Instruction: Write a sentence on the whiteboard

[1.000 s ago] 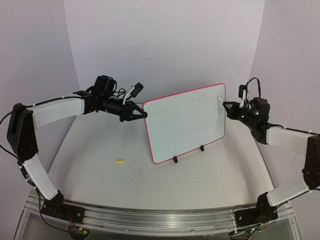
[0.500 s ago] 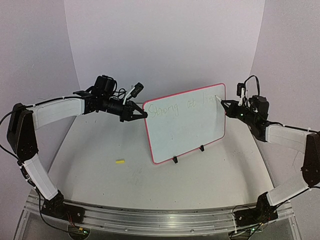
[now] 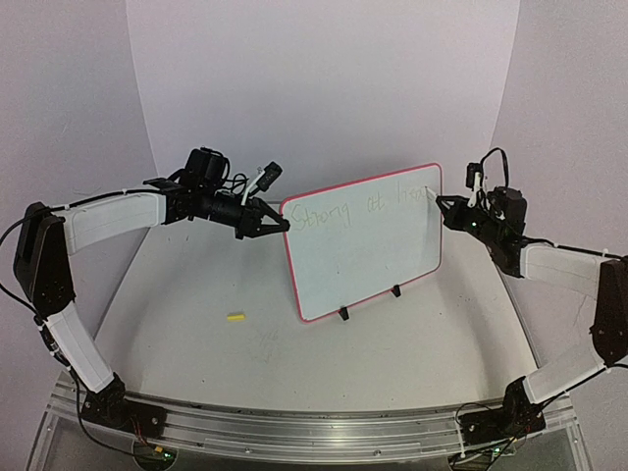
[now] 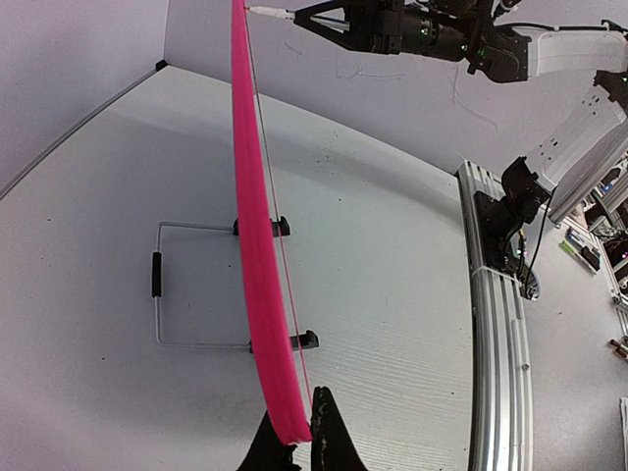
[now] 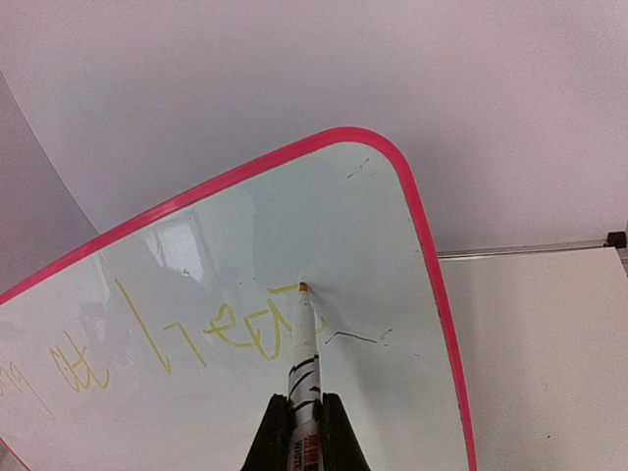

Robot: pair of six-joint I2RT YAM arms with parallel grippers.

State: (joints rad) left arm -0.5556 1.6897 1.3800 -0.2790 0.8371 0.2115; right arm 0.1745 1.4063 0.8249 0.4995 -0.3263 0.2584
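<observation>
The whiteboard (image 3: 365, 257) stands upright on small black feet, angled toward the right arm. Its pink rim (image 4: 255, 235) runs edge-on through the left wrist view. My left gripper (image 3: 283, 225) (image 4: 299, 434) is shut on the rim at the board's upper left edge. My right gripper (image 3: 446, 209) (image 5: 301, 410) is shut on a white marker (image 5: 305, 348). The marker's orange tip touches the board face (image 5: 392, 235) near the top right corner. The sentence (image 3: 343, 213) is faint yellow cursive along the top line, and its last letters (image 5: 235, 329) end at the tip.
A small yellow cap (image 3: 235, 318) lies on the table left of the board. A wire stand (image 4: 159, 287) props the board from behind. An aluminium rail (image 3: 294, 428) carries both arm bases at the near edge. White backdrop walls enclose the table.
My right gripper has shifted slightly up and to the left with the marker against the board. The left gripper and the board have not moved.
</observation>
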